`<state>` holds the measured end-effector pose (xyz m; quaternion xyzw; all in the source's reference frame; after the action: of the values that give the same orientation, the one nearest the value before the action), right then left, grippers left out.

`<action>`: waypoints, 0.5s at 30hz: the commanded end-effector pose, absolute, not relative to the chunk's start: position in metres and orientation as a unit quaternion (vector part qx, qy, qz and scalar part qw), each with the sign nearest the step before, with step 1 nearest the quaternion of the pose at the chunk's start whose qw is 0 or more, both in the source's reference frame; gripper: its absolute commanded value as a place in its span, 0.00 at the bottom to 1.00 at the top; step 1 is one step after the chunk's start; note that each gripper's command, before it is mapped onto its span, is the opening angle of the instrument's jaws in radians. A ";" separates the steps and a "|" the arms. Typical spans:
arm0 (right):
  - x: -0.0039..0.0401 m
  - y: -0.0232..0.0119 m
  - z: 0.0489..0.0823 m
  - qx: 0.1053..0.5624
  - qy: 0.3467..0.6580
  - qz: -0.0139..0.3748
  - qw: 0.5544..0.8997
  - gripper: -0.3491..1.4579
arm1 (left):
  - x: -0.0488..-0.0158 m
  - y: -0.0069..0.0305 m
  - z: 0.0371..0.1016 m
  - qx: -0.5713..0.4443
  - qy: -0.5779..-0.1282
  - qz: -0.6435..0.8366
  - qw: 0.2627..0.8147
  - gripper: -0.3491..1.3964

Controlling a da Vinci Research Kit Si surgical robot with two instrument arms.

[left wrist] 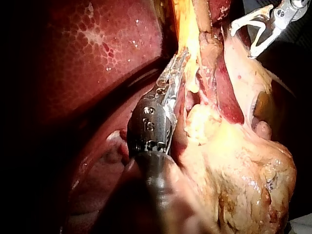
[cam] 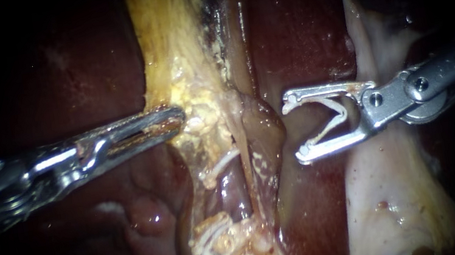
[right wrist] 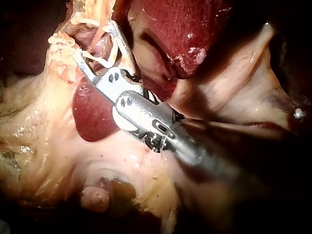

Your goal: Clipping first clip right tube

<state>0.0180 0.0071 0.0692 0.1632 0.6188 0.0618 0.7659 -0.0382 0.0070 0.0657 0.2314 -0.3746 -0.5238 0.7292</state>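
Down the middle run a thin pale tube (cam: 242, 165) and, to its right, a thicker brown tube (cam: 264, 130). My right instrument (cam: 294, 128) comes in from the right with its jaws spread wide, holding an open white clip (cam: 334, 119) between them. The clip's mouth faces the brown tube, a small gap short of it. From the left, my left instrument (cam: 177, 118) has its jaws closed on yellow fatty tissue (cam: 192, 99) beside the tubes. In the right wrist view the loaded jaws (right wrist: 92, 41) point at the stringy tissue. In the left wrist view the left jaws (left wrist: 178, 63) lie against the yellow strip.
Dark red liver (cam: 297, 29) lies behind the tubes and on the far left. A pale tissue flap (cam: 392, 192) lies under my right instrument's shaft. Frayed white and yellow tissue (cam: 222, 242) sits below the tubes.
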 end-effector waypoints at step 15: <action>0.0221 0.0041 0.0724 0.293 0.559 0.085 0.771 0.52 | -0.0346 0.0095 0.0608 0.231 -0.382 -0.534 0.718 0.00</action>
<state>0.0225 0.0040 0.0729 0.3043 0.5481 0.0814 0.7748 -0.0343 0.0096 0.0602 0.2302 -0.3807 -0.5337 0.7192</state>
